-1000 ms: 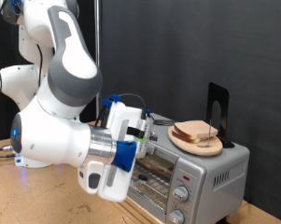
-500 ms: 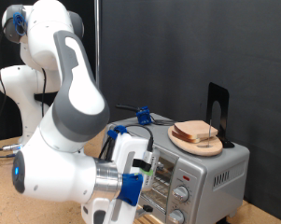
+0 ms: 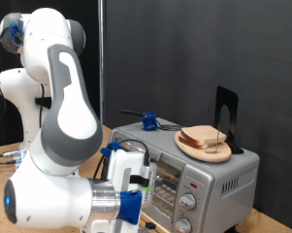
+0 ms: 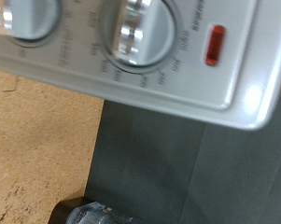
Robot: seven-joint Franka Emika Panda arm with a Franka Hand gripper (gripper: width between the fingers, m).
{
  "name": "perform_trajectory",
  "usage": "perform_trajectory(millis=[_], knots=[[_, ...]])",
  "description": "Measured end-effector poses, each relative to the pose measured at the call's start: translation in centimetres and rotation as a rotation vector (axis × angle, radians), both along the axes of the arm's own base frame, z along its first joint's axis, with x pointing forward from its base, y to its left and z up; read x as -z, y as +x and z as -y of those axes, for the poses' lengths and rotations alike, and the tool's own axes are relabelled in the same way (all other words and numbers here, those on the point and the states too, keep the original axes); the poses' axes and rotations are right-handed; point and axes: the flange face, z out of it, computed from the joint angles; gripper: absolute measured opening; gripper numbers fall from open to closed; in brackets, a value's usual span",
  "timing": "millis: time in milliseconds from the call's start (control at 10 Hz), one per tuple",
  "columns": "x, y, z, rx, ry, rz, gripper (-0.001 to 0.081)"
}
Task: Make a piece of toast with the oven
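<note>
Two slices of toast lie stacked on a round wooden plate on top of the oven, at the exterior view's right. The oven's door looks shut and its knobs run down its right side. My gripper is low in front of the oven's door, at the exterior view's bottom edge. The wrist view shows the oven's knobs very close, with a red lamp beside them. A fingertip shows at the wrist view's bottom edge and nothing shows between the fingers.
A black upright stand is on the oven behind the plate. A blue clip with cables lies on the oven's top. The oven stands on a wooden table, which also shows in the wrist view. A black backdrop hangs behind.
My arm has folded down and the hand has dropped from the level of the oven's top to low in front of its door. The toast and plate have not moved.
</note>
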Motion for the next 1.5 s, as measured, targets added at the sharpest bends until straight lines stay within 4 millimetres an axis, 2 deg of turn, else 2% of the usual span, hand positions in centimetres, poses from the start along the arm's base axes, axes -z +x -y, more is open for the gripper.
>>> perform_trajectory(millis=[200, 400, 800, 1100, 1500], knots=[[2.2, -0.3, 1.5, 0.001, 0.035, 0.038, 0.0809], [3.4, 0.0, 2.5, -0.007, 0.092, 0.029, 0.0809], [4.9, 1.4, 2.8, -0.025, 0.132, -0.037, 0.0809], [7.0, 1.8, 1.8, -0.043, 0.124, -0.06, 0.0809], [10.0, 2.1, -1.0, -0.056, 0.085, -0.067, 0.0809]])
